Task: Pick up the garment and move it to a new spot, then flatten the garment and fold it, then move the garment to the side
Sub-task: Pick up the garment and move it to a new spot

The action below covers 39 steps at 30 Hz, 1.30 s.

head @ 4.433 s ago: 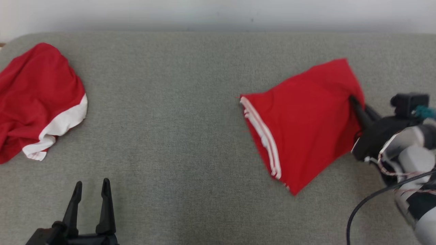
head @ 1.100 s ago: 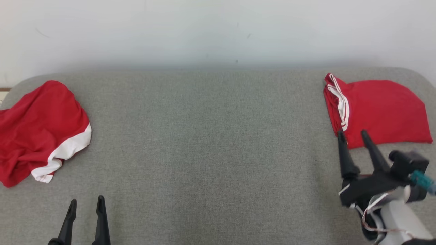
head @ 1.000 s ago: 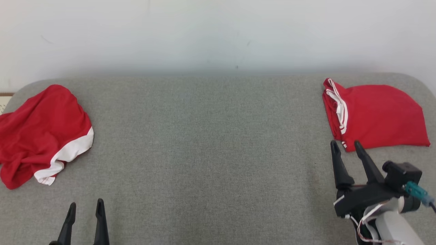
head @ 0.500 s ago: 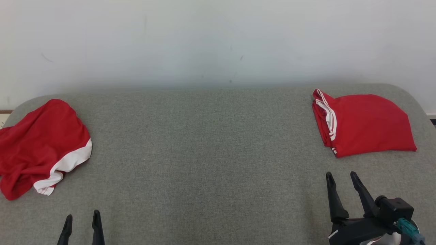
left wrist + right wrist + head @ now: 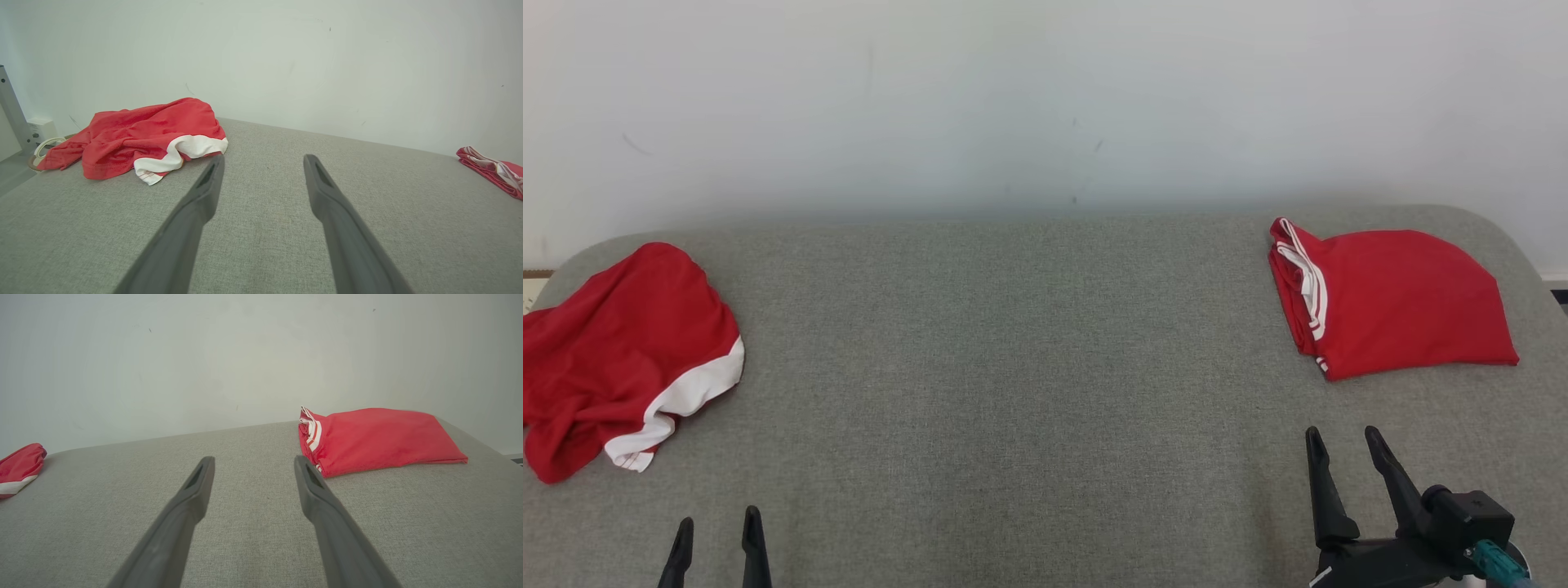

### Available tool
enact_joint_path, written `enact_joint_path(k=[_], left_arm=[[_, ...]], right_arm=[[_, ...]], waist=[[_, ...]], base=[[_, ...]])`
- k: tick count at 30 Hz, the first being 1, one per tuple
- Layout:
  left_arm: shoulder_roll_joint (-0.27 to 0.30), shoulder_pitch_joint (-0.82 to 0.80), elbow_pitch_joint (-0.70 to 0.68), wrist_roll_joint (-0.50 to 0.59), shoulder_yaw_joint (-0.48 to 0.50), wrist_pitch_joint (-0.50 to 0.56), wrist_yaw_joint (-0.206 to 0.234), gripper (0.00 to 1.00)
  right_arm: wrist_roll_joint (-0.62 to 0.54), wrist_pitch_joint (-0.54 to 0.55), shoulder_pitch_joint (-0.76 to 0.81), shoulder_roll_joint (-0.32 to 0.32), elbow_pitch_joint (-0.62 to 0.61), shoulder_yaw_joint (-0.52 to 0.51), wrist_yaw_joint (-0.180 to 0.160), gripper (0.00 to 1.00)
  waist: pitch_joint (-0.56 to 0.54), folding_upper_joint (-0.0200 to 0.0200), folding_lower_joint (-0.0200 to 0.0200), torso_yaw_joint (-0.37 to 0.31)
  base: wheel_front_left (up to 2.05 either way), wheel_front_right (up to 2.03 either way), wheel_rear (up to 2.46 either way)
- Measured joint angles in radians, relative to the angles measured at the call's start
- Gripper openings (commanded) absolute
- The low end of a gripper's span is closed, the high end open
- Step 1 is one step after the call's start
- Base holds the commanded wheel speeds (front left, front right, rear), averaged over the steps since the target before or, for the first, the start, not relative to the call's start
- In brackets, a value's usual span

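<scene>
The grey cloth-covered desk (image 5: 1013, 392) is the biggest thing here. A crumpled red garment (image 5: 613, 351) with a white band lies on it, past the left pincer (image 5: 717, 523) and off to that pincer's left.

The folded red garment (image 5: 1396, 306) lies on the desk too, past the tips of the right pincer (image 5: 1341, 433) and a little to that pincer's right, well apart from it.

What changed: a few seconds ago the right pincer was pinching the edge of this folded garment and carrying it along. Now it has let go and pulled back toward the robot. The camera has tipped up as well, so more wall shows. The garment now sits near the desk's far right end. I think that means the last job, moving it to the side, is done.

The folded garment looks neat. It is a flat red packet with a smooth top and a rounded far edge. Its white stripes (image 5: 1308, 282) are stacked along the edge that faces the middle of the desk.

Both pincers are spread apart and hold nothing.
</scene>
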Motion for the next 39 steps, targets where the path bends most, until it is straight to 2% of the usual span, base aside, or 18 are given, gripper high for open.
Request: enact_joint_path(k=[11, 39], left_arm=[[0.0, 0.0, 0.006, 0.001, 0.003, 0.0, -0.001, 1.0], [0.0, 0.014, 0.011, 0.009, 0.014, 0.0, -0.001, 1.0]], right_arm=[[-0.004, 0.003, 0.01, 0.005, 0.007, -0.012, 0.0, 1.0], [0.01, -0.012, 0.0, 0.008, 0.05, 0.033, 0.0, 1.0]], waist=[[-0.001, 0.0, 0.0, 0.028], [-0.003, 0.0, 0.0, 0.324]], base=[[0.0, 0.0, 0.0], [0.0, 0.0, 0.0]])
